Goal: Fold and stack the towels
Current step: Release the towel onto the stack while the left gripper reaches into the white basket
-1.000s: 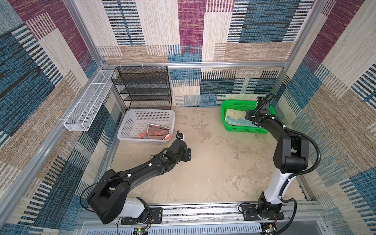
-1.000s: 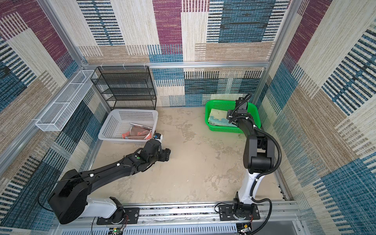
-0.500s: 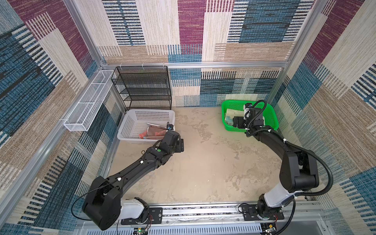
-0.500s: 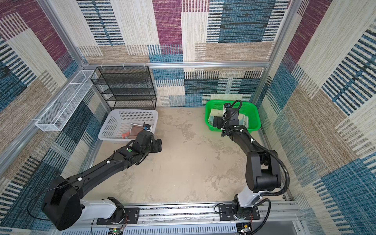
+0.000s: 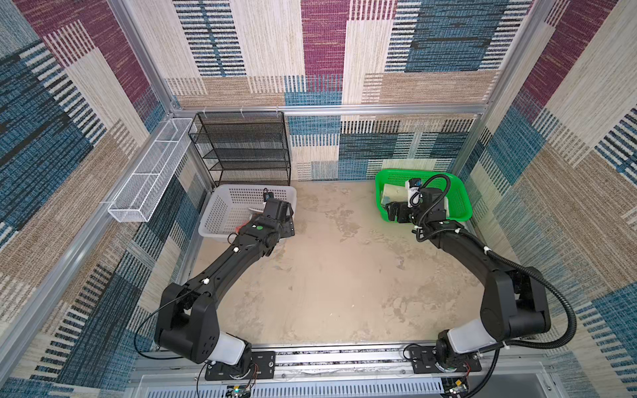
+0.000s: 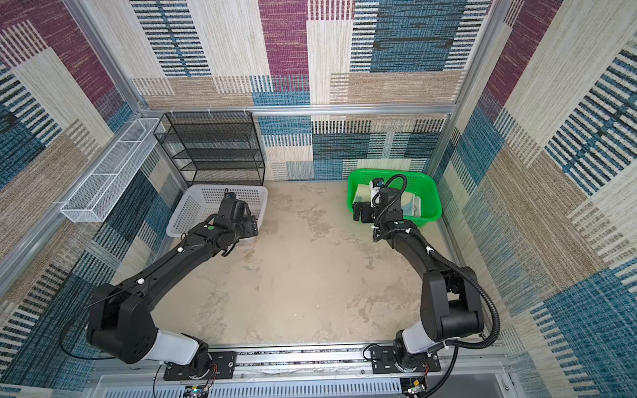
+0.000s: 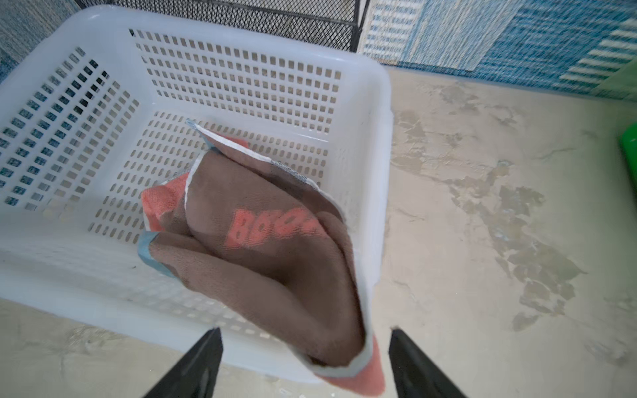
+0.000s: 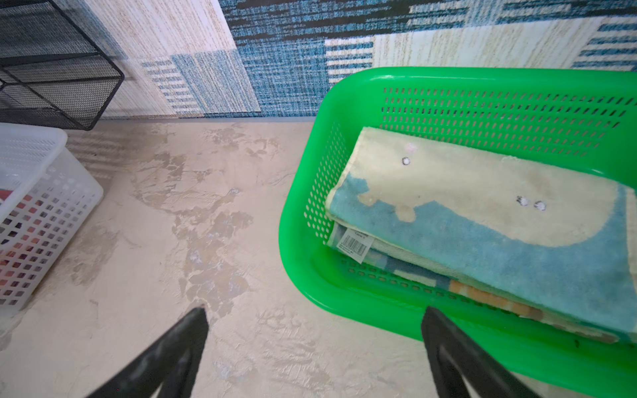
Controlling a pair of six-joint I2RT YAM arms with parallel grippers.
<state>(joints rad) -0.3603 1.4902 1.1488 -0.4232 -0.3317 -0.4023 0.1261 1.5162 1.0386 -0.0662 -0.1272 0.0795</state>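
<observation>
**1. Left end effector** (image 7: pixel 305 331)
- State: jaws wide apart, nothing clamped.
- The brown towel (image 7: pixel 269 262) is crumpled, with coral lettering and a white-and-blue hem. It sits between and ahead of the 2 fingers, with a gap to each.
- The towel's lower corner crosses the near rim of the white basket (image 7: pixel 86 282) at a corner. The far part of the basket floor is open.
- A black mesh shelf (image 5: pixel 241 151) stands just behind the basket, beyond the end effector.

**2. Right end effector** (image 8: pixel 315 315)
- State: jaws wide apart, empty.
- 1 finger is over the bare desk (image 8: pixel 155 241). The other is over the near wall of the green basket (image 8: pixel 379 303).
- The folded towels (image 8: pixel 482 220) lie stacked inside, ahead of that finger, with a teal-and-cream one on top. The stack's edge runs just beside the side wall.

**3. Open room**
- In both top views, bare desk separates the 2 end effectors, and the baskets stand well apart.
</observation>
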